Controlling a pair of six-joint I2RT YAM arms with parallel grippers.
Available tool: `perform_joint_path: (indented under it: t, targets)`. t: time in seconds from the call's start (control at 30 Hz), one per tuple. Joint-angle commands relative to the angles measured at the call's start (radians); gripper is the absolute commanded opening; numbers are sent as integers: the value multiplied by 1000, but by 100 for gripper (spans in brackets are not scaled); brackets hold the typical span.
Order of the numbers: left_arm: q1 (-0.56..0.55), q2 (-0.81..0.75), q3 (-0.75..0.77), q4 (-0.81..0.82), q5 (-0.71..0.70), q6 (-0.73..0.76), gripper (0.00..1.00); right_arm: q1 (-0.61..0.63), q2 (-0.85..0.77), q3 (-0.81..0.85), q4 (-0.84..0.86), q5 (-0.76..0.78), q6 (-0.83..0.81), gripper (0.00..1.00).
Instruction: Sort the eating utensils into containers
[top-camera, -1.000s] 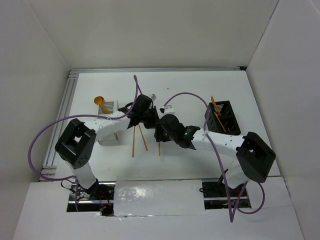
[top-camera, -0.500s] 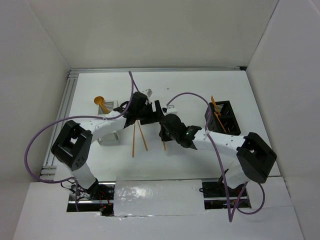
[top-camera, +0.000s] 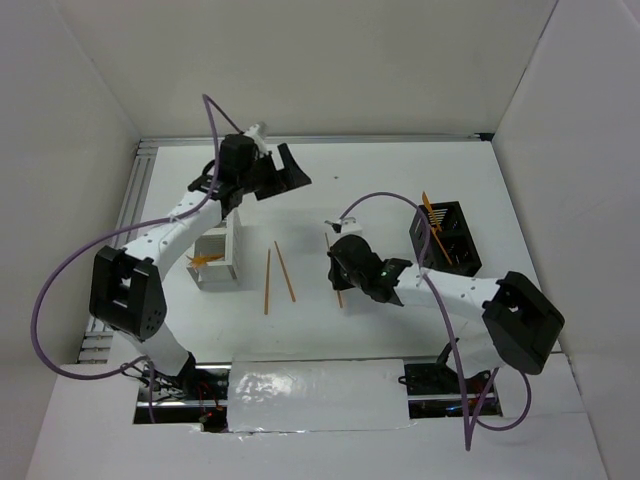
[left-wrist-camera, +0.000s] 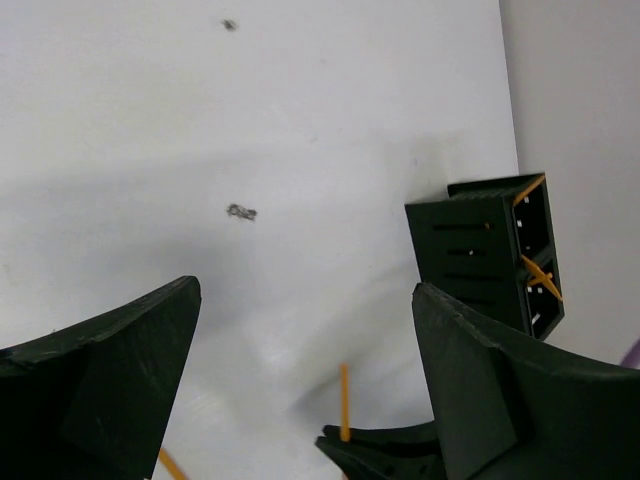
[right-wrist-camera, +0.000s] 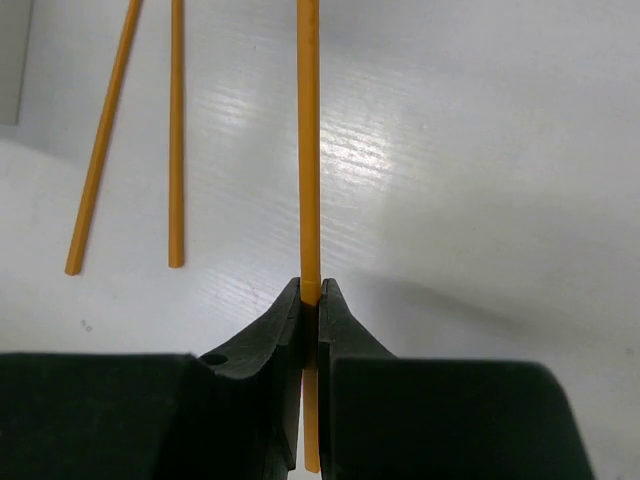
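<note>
- Left arm has swung away from the middle to the upper left of the top view. The left gripper (left-wrist-camera: 305, 300) hangs wide apart with nothing in it.
- Right gripper (right-wrist-camera: 309, 290) is pinched tight on one orange stick (right-wrist-camera: 308, 150) at the centre of the top view, long axis running straight out past the fingertips.
- Black caddy (top-camera: 447, 236) sits off right, white caddy (top-camera: 222, 262) off left. The right arm's nearer the black one, so I'd guess the stick goes there.
- Two loose sticks (top-camera: 267, 282) lie between the white caddy and that gripper.

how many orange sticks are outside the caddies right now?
3. Two sticks lie on the table right of the white caddy; the third stick is pinched in the right gripper. More may hide under the right arm.
</note>
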Motion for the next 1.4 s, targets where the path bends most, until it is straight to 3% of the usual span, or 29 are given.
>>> perform_joint_path:
  t: [0.0,0.17,0.33,0.43,0.5,0.6,0.73,0.83,0.9,1.1,1.13,1.23,1.27,1.33,1.37]
  targets:
    - [67,-58,-2,-37,48,36,100,-20,-89,32,-30,56,-21,0]
    - [135,-152,-136,1,91,60,100,-156,-172,92,-130,133,-69,0]
    - [147,-239,-204,29,82,96,100,-383,-284,156,-141,341,-147,0]
    - [158,-232,-203,38,91,83,100,-466,-338,115,-41,521,-208,0]
    - [167,-201,-200,43,120,74,100,-503,-349,89,57,581,-277,0]
    - [178,-166,-192,34,165,63,100,-595,-336,89,71,616,-313,0]
    - [183,-141,-192,35,174,70,100,-693,-413,-32,238,505,-418,0]
    - [189,-126,-186,46,191,71,100,-727,-506,-147,338,416,-457,12]
    - [192,-113,-180,53,209,68,100,-747,-546,-199,388,396,-463,13]
    - [198,-83,-175,64,246,66,100,-771,-571,-272,398,340,-402,15]
    - [198,-81,-177,66,246,70,100,-770,-569,-281,398,356,-402,26]
    - [201,-83,-184,72,246,70,100,-774,-547,-281,398,347,-373,40]
    - [199,-83,-184,72,249,73,100,-778,-537,-272,386,328,-374,52]
    - [202,-87,-181,67,246,76,100,-776,-534,-250,354,290,-377,63]
    - [201,-92,-183,64,243,79,100,-778,-537,-220,337,290,-357,76]
